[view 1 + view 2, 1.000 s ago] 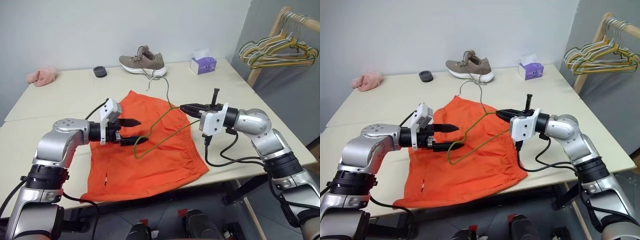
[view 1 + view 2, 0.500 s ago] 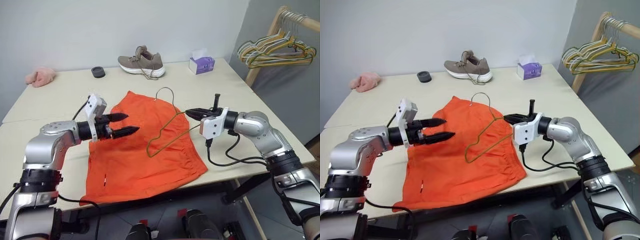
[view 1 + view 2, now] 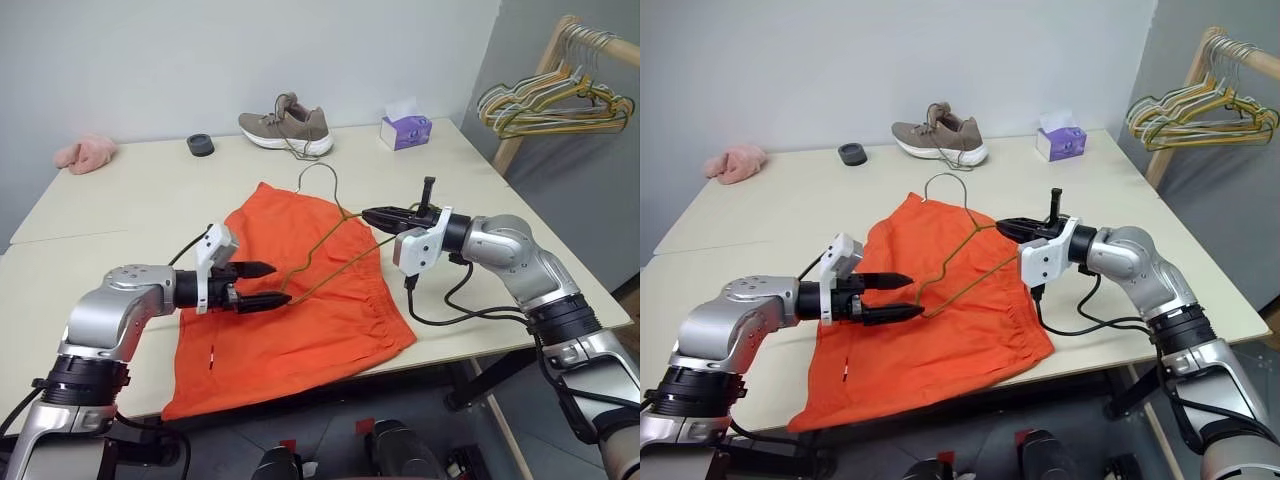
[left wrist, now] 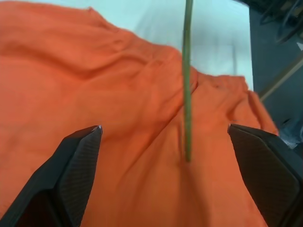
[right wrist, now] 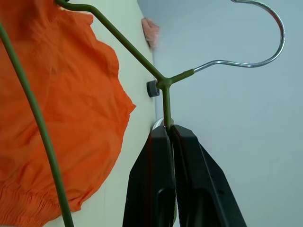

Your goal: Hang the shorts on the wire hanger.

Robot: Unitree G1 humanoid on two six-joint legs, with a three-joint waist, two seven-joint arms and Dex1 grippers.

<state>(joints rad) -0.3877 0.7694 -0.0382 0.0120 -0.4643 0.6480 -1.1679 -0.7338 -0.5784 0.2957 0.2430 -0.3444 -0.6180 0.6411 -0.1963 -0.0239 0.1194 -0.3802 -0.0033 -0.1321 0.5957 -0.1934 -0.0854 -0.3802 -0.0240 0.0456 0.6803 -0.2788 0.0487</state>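
Note:
The orange shorts [image 3: 300, 300] lie spread flat on the table [image 3: 120, 200], waistband toward the right front edge. My right gripper [image 3: 368, 214] is shut on the olive-green wire hanger [image 3: 330, 250] just below its hook, holding it tilted above the shorts. In the right wrist view the fingers [image 5: 163, 156] pinch the wire hanger [image 5: 163, 87]. My left gripper [image 3: 272, 284] is open, low over the left half of the shorts. The hanger's low corner sits just ahead of its fingertips. In the left wrist view the wire hanger [image 4: 188, 85] runs between the spread fingers [image 4: 75, 161].
At the table's back are a brown shoe [image 3: 286, 128], a purple tissue box [image 3: 406, 130], a black round object [image 3: 200, 145] and a pink cloth [image 3: 84, 152]. A wooden rack with bunched hangers [image 3: 555, 100] stands off the table's right side.
My left gripper, still open, has sunk toward the shorts and now meets the hanger's low corner. The right gripper has rolled slightly, tilting the hanger. The head camera has shifted a little.

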